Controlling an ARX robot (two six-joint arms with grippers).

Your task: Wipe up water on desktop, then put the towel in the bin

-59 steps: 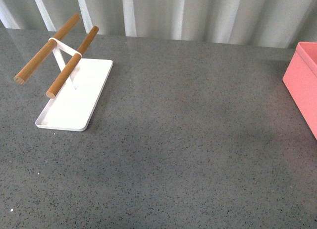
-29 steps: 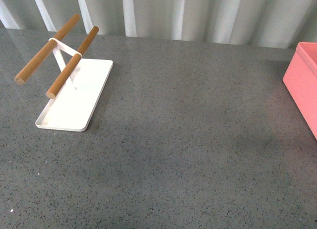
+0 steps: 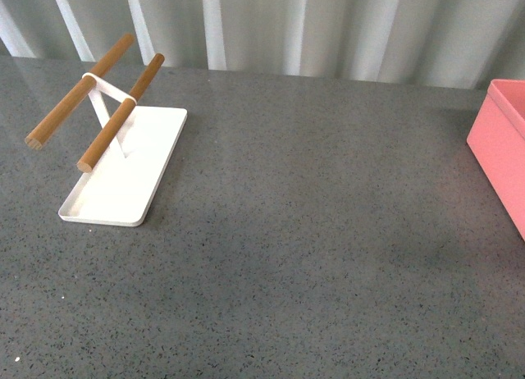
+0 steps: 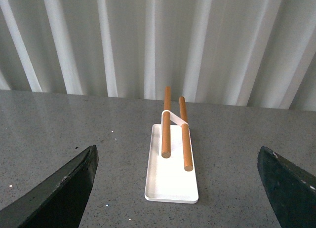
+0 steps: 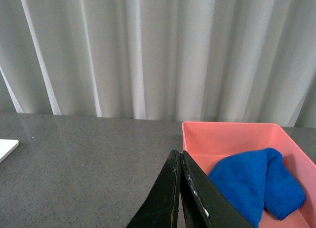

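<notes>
Lies already inside the bin [image 5: 232,139], the towel [image 5: 254,186], as a crumpled blue heap toward the far right of the box as seen from the right wrist camera, with bare pink floor showing in front of it. Stands at the right edge of the desktop [image 3: 312,231] in the front view, where only one corner of the pink box shows and nothing of its contents. Looks dry and evenly grey across the whole speckled surface; no puddle or wet shine can be made out, though a thin film would be hard to see on such stone. Judged from this, both steps seem finished, the wiping and the dropping, and only the retreat of the arms seems to remain. Shows the right gripper [image 5: 180,198] with its two dark fingers pressed together, empty, just in front of the bin's near corner and not touching the cloth. Shows the left gripper [image 4: 177,188] spread wide, holding nothing, its fingers framing the white tray [image 4: 171,186] with the two wooden rods [image 4: 167,124], well apart from the bin. Calls next, probably, only for pulling the right arm away without catching the rim, and for checking that no corner of cloth hangs over the wall.
</notes>
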